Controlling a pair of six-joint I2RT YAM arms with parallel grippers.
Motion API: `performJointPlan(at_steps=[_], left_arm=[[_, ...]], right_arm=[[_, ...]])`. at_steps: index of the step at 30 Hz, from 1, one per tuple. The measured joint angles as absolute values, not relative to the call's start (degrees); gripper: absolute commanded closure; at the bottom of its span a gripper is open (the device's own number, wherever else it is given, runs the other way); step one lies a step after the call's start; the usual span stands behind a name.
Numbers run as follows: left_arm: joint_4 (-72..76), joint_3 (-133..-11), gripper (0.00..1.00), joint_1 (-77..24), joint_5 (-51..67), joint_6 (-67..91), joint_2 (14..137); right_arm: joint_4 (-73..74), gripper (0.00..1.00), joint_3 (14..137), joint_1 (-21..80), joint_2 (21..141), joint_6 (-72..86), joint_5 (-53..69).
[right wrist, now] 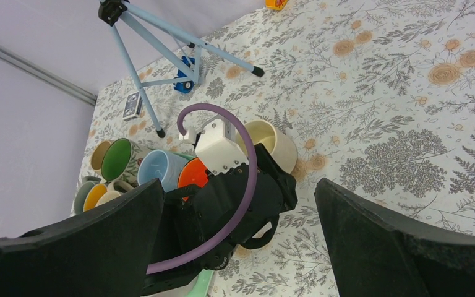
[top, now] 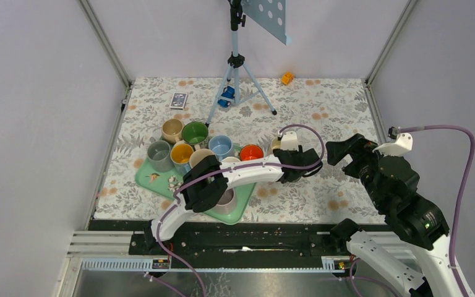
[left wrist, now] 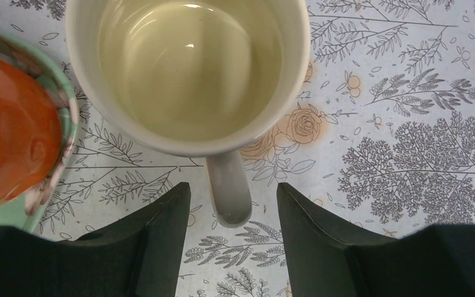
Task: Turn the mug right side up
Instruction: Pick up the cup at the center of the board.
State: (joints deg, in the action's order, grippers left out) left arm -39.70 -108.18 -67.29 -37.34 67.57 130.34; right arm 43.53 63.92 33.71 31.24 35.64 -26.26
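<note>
Carefully: centre the left gripper (left wrist: 232, 216) on the handle (left wrist: 229, 185) of the cream mug (left wrist: 185, 68), seen standing mouth up on the flowered cloth (left wrist: 408, 93), just beside the corner of the green tray (left wrist: 59, 102) and the orange mug (left wrist: 6, 130). Seems to need no more turning, judging by the open mouth facing upward. Parted at present, one finger each side of the handle with cloth showing in both gaps, so clamped on nothing. If gripping, close evenly and squarely on the handle to avoid nudging the mug toward the tray; if letting go, draw straight back without clipping the handle. Leave the right gripper (right wrist: 238, 204) spread wide, empty, off to the side
</note>
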Motion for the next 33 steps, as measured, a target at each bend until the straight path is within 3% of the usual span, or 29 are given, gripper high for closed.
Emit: performJointPlan(at_steps=[4, 15, 20, 23, 33], left_arm=[[-39.88, -108.18, 0.51, -66.85, -37.69, 67.70, 130.39], [-38.92, -108.42, 0.90, -66.11, -37.74, 64.53, 130.39], [-37.58, -108.20, 0.91, -66.11, -37.26, 60.77, 130.39], [-34.72, -106.72, 1.00, -66.15, -36.80, 57.12, 129.88], [-24.51, -93.93, 1.00, -66.59, -30.55, 46.11, 121.67]], right_arm=[[43.51, 0.01, 63.92, 33.71, 31.20, 35.05, -26.02], [43.51, 0.00, 63.92, 33.71, 30.92, 34.28, -25.89], [43.48, 0.00, 63.88, 33.71, 30.68, 34.30, -25.89], [43.24, 0.00, 63.46, 33.71, 30.44, 34.35, -25.93], [40.75, 0.00, 60.01, 33.71, 30.76, 34.96, -25.89]])
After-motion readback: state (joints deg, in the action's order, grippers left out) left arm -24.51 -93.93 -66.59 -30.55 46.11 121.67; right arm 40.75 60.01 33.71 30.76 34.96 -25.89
